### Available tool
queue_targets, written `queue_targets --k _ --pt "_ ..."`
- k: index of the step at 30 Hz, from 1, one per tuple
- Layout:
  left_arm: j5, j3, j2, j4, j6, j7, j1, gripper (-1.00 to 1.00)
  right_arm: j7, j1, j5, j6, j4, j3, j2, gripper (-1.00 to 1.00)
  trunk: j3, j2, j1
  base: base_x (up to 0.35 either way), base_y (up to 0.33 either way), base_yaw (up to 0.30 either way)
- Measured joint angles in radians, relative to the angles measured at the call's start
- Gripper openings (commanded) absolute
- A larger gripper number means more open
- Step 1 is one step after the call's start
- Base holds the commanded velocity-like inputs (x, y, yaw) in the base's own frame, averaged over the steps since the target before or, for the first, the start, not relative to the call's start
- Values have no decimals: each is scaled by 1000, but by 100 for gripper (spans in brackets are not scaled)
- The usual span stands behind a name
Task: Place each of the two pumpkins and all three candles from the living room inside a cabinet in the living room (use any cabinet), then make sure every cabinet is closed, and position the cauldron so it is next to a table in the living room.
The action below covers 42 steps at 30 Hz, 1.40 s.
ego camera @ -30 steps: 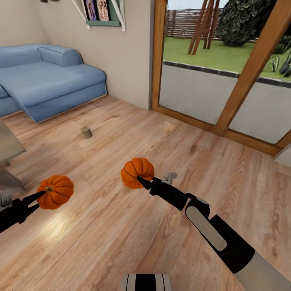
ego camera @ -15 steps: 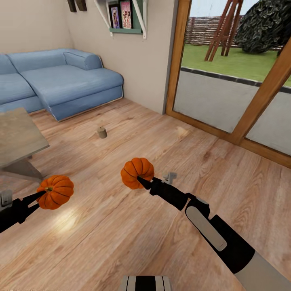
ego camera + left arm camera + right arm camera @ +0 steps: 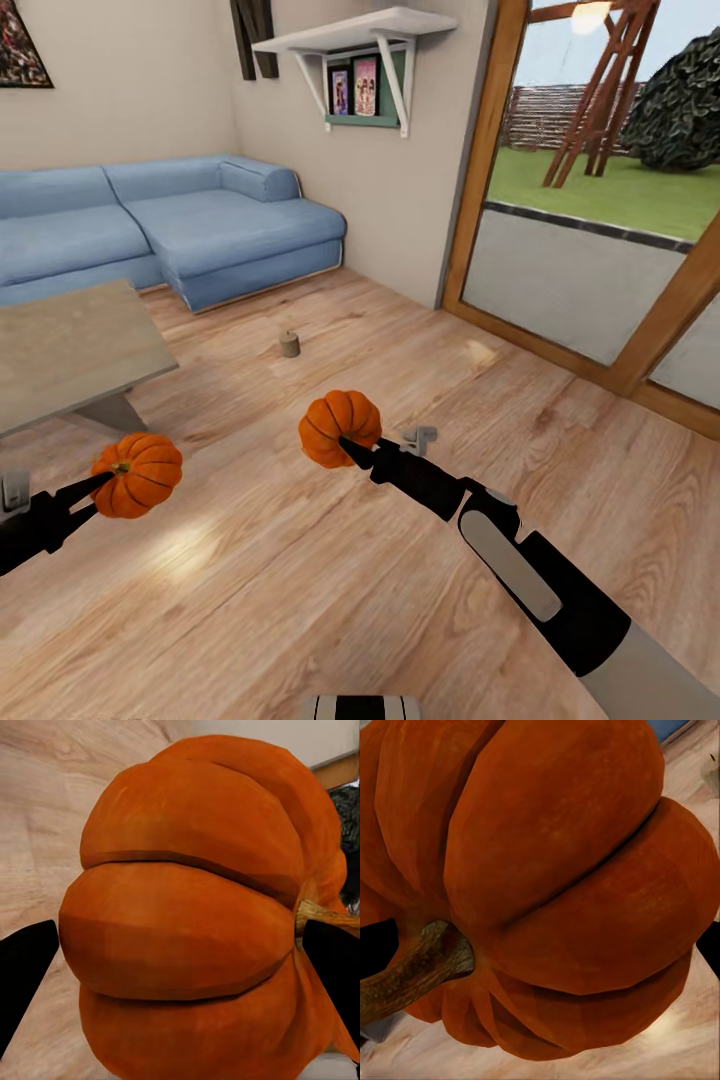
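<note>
Orange and ribbed, one pumpkin (image 3: 137,474) is clamped between the jaws of the left gripper (image 3: 100,485), and the other pumpkin (image 3: 339,427) is clamped between the jaws of the right gripper (image 3: 350,446). Both are held in the air above the wooden floor (image 3: 330,590), well apart from each other. In each wrist view the pumpkin is very close, with a dark finger at each side.

Further out, one candle (image 3: 289,344) stands on the floor, between the grey table (image 3: 70,350) and the glass door (image 3: 590,260). A blue sofa (image 3: 170,230) stands against the wall behind.

Judging from this, the task is at an early stage: both pumpkins are picked up but not yet in a cabinet, at least this candle is not collected, and the cauldron step is not yet done.
</note>
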Motion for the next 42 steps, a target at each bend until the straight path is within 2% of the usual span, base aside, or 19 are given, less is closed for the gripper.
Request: queue_targets --k 31,42 --pt "0 -12 0 -2 0 0 0 -100 0 0 0 0 0 0 0 -100 145 7 -14 0 0 230" --pt "7 -15 0 -3 1 0 0 -100 0 0 2 0 2 0 0 -100 188 84 -56 0 0 230"
